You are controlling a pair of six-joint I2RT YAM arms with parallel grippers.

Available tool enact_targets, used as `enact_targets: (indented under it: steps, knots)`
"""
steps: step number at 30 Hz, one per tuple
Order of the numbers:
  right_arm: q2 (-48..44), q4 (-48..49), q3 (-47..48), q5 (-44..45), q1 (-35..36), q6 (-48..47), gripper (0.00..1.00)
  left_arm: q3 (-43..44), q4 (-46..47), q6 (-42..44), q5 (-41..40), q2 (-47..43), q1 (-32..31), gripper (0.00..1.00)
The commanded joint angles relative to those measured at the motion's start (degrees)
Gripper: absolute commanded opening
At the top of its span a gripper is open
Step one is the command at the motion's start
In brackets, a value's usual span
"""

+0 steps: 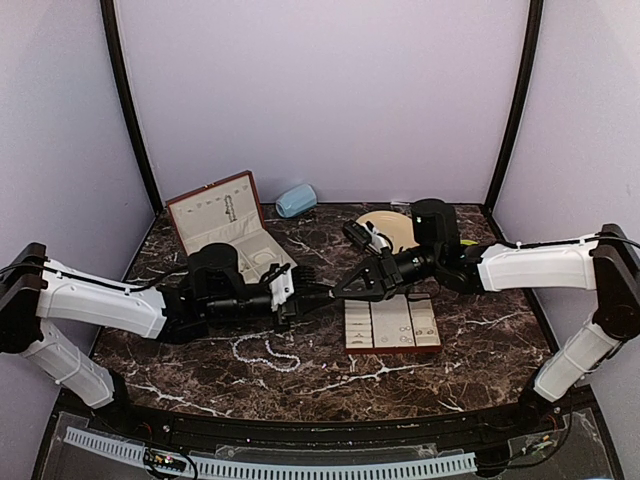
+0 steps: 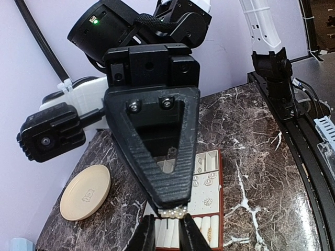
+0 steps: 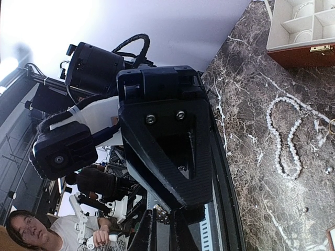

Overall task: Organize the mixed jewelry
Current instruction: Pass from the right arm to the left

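Observation:
My two grippers meet tip to tip above the table, just left of the cream slotted tray (image 1: 390,349). My right gripper (image 1: 350,287) (image 3: 166,217) is shut on a small cluster of white pearl-like beads (image 2: 177,212) (image 3: 168,215). My left gripper (image 1: 305,290) (image 2: 168,224) faces it with the jaws drawn narrow. A slim gap still shows between them, and the beads sit right at their tips. A long pearl strand (image 1: 268,352) (image 3: 285,141) lies loose on the marble below. Tiny silvery pieces (image 3: 328,170) lie near it.
A red-brown box (image 1: 225,222) stands open at the back left, a pale blue object (image 1: 296,200) beside it. A cream plate (image 1: 385,228) (image 2: 86,192) sits at the back centre. The tray (image 2: 221,198) holds several small earrings. Pale walls close in on three sides.

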Motion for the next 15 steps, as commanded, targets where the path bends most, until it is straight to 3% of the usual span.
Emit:
enact_targets:
  steps: [1,5,15]
  knots:
    - [0.63,1.4,-0.39,0.07,-0.2,-0.38,0.0,1.89,-0.51,1.41,-0.46,0.16,-0.83,0.18]
    - [0.7,1.34,-0.53,0.34,-0.2,-0.49,0.0,1.96,-0.79,1.68,-0.87,0.16,-1.14,0.09]
    - [1.08,-1.68,-0.44,1.29,-0.2,-3.04,0.0,2.46,-0.88,0.85,-1.2,0.56,-1.61,0.0]
